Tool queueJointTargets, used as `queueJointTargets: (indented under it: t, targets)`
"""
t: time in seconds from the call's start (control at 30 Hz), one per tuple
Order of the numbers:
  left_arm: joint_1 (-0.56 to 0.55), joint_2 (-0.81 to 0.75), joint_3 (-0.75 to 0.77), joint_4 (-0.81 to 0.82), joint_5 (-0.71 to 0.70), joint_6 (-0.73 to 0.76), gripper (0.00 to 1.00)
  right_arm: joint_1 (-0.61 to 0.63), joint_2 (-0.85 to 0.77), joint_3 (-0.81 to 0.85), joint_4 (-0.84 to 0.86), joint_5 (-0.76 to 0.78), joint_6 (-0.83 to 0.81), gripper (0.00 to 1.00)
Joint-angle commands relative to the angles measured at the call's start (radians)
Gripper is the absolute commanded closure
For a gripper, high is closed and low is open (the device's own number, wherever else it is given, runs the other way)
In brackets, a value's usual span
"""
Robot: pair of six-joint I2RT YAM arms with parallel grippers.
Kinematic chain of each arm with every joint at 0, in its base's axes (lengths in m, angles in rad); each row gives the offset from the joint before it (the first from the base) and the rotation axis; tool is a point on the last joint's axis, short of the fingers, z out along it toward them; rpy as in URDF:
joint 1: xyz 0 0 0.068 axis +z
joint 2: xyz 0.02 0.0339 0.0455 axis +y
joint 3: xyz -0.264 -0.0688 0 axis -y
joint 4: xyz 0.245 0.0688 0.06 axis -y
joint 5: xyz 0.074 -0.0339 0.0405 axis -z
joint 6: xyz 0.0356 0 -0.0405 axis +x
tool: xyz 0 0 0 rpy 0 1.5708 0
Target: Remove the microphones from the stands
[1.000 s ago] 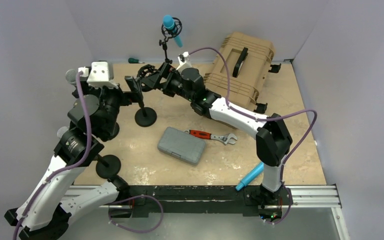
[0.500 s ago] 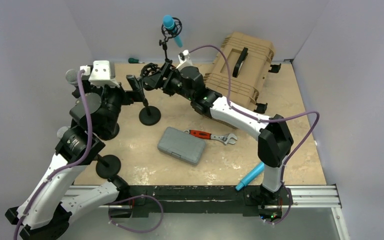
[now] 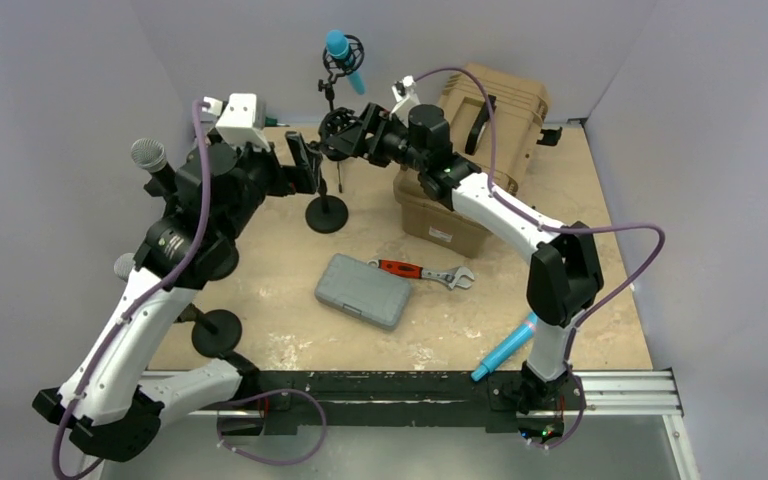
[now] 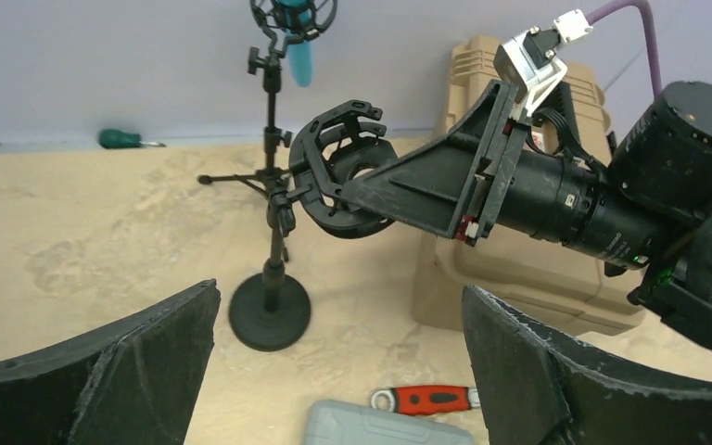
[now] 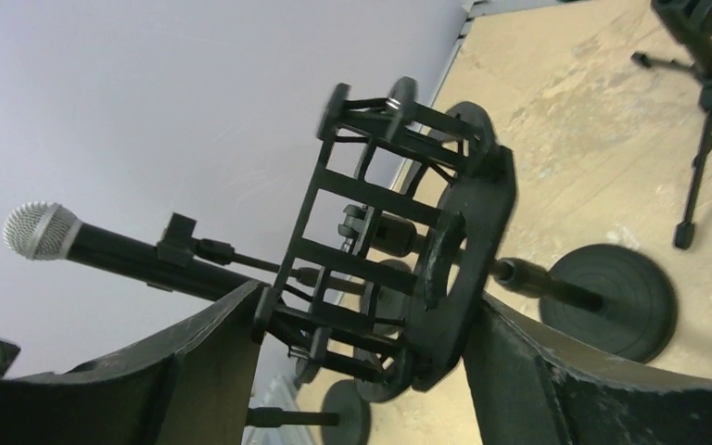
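"Blue microphone (image 3: 344,62), item one: seated in a cage mount at the head of the tripod stand (image 4: 273,130), at the back of the table by the wall. Not yet off its stand. Do you list it the same?"

"Same. Long axis steep, head up, tail down and leaning a little toward the right arm's side. It lies beyond and above the right gripper (image 5: 371,297), toward the wall. Right arm nearer, I judge, though not by much."

"State of that gripper?"

"Pinching an empty shock mount (image 5: 477,209), a finger against each side of the cage. The mount belongs to the round-base stand (image 3: 326,214) and has no microphone in it. Left gripper (image 4: 338,306): fingers spread wide, nothing between them, facing that mount."

"So which arm goes for it?"

"My reading only: the free left one, reaching up past the empty mount and drawing along the microphone's axis. I cannot rule out that the silver-headed microphone (image 3: 145,155), clipped to a stand by the left wall just beside the left arm, is the one meant."

"Views?"

"Left wrist: the blue one hanging tail-down above the empty mount, and a green-handled screwdriver (image 4: 125,139) by the wall. Right wrist: no blue microphone, only the tripod's legs at the corner, but the silver-headed one along its whole length. Overhead alone shows a second blue microphone (image 3: 505,350) lying loose at the near edge by the right arm's base. Also entered: tan case (image 3: 490,110), grey box (image 3: 363,290), red-handled wrench (image 3: 422,271)."
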Motion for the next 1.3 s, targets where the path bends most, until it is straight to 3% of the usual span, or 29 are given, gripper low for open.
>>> queueJointTargets:
  t: [0.0,0.2,0.4,0.53,1.1,1.27]
  targets:
    - [0.110,0.083,0.080,-0.042,0.246,-0.129,0.00,-0.016,-0.081,-0.019,0.055,-0.099,-0.096,0.24]
    - [0.356,0.113,0.003,0.069,0.609,-0.333,0.00,-0.028,-0.077,0.025,-0.014,-0.097,-0.125,0.02]
    - [0.479,0.205,-0.053,0.169,0.774,-0.417,0.01,-0.028,-0.105,0.025,-0.030,-0.077,-0.152,0.01]
    - [0.577,0.272,-0.087,0.265,0.902,-0.523,0.08,-0.029,-0.125,-0.003,-0.020,-0.068,-0.150,0.01]
    - [0.643,0.465,-0.036,0.248,0.897,-0.541,0.17,-0.029,-0.167,-0.070,0.036,-0.017,-0.119,0.01]
    - [0.644,0.501,-0.048,0.319,0.970,-0.577,0.11,-0.029,-0.173,-0.088,0.047,-0.014,-0.115,0.01]
